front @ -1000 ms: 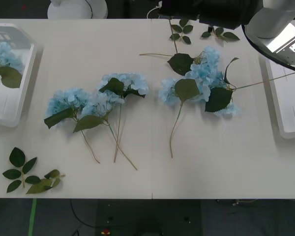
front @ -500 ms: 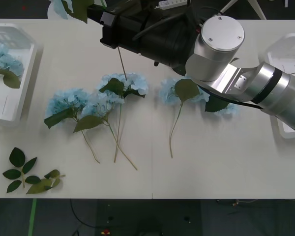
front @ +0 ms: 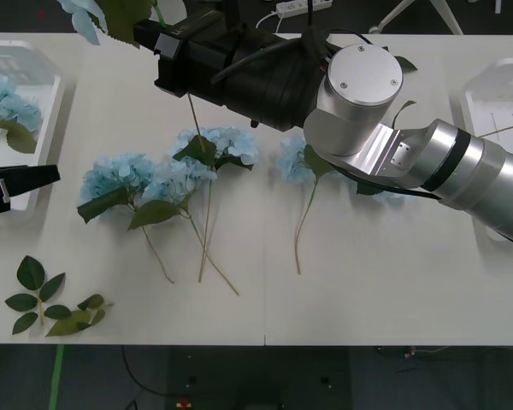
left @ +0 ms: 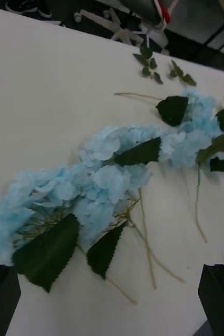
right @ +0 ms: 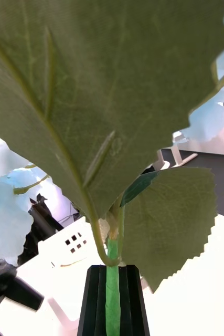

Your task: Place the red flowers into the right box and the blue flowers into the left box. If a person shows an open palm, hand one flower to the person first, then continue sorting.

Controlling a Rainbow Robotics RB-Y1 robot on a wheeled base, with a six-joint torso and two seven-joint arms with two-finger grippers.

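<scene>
My right gripper (front: 147, 30) reaches across the table's far side and is shut on the green stem of a blue flower (front: 84, 12). Its black fingers (right: 93, 299) clamp the stalk (right: 112, 286) under big leaves. The stalk's long end hangs below the arm. Several more blue flowers (front: 175, 175) lie mid-table, and one more rests in the left box (front: 55, 96). The right box (front: 506, 85) sits at the far right, partly behind the arm. My left gripper (front: 34, 181) hovers open by the left box, its fingers (left: 0, 299) spread before the blossoms (left: 98, 181).
Loose green leaf sprigs (front: 47, 303) lie near the front left corner, and others (left: 152, 67) lie at the table's far edge. The right arm's silver elbow (front: 359, 81) hangs over the middle flowers.
The right arm swung from the far right across to the far left, carrying a blue flower off the table. The left gripper has come into view at the left edge.
</scene>
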